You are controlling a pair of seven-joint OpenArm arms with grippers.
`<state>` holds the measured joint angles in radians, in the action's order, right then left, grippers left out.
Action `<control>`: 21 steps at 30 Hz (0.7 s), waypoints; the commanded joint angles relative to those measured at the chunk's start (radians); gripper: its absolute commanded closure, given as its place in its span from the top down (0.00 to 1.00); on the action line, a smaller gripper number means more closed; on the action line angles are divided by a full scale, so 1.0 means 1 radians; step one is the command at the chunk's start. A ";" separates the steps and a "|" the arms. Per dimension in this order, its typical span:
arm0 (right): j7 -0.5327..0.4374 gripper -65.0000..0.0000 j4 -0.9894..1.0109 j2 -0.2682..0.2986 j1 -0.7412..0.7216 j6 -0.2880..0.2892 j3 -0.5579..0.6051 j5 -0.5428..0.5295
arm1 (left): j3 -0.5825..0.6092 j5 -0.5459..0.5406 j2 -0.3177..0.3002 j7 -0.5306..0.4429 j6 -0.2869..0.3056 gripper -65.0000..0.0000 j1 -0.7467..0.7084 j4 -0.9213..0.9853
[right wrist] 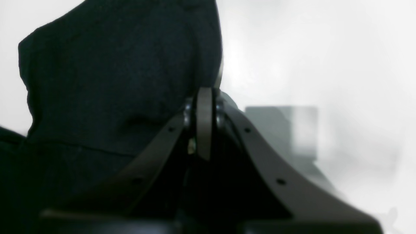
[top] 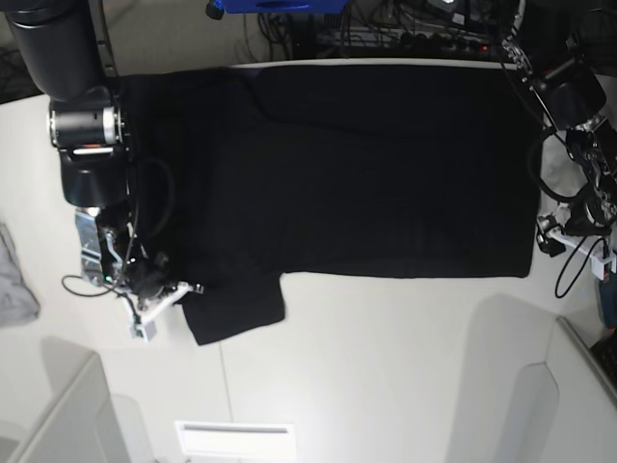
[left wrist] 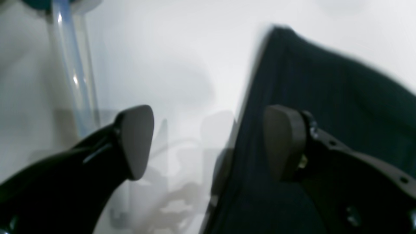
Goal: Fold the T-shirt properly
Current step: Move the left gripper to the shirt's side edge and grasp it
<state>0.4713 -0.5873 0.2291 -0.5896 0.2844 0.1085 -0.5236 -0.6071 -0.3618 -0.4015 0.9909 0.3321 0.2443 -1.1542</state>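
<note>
The left fingers stand spread wide with nothing between them: one pad hangs over bare white worktop, the other over the edge of the T-shirt, whose border runs from about 12 o'clock down to 6 o'clock in that wrist view. They look placed to straddle this hem, either freshly let go or ready to take it; which one I cannot tell.

The right fingers are pressed together, and the black cloth rises directly behind their tips toward 11 o'clock. It looks like a pinch on the fabric's edge, though the contact itself is hidden.

From above, the shirt lies spread flat and plain side up across the upper half of the worktop, one sleeve jutting toward 7 o'clock beside the right arm, the left arm at the 3 o'clock edge. With an arm at each end, the set-up suits a lengthwise fold. A small grey cloth lies apart at 9 o'clock.
</note>
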 commanded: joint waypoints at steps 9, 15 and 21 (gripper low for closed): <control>-0.004 0.00 -0.013 0.014 -0.036 0.000 -0.005 -0.002 | 0.217 -0.012 -0.027 -0.234 -0.003 0.78 0.135 0.242; -0.004 0.00 -0.013 0.017 -0.036 0.000 -0.003 -0.002 | 0.261 -0.012 -0.026 -0.323 -0.003 0.78 0.180 0.360; -0.004 0.00 -0.013 0.017 -0.036 0.000 -0.003 -0.002 | 0.312 -0.012 -0.023 -0.355 -0.003 0.78 0.180 0.366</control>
<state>0.4751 -0.5873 0.2344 -0.5919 0.2844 0.1085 -0.5198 -0.2962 -0.3698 -0.4152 0.6159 0.3286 0.4103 -0.7849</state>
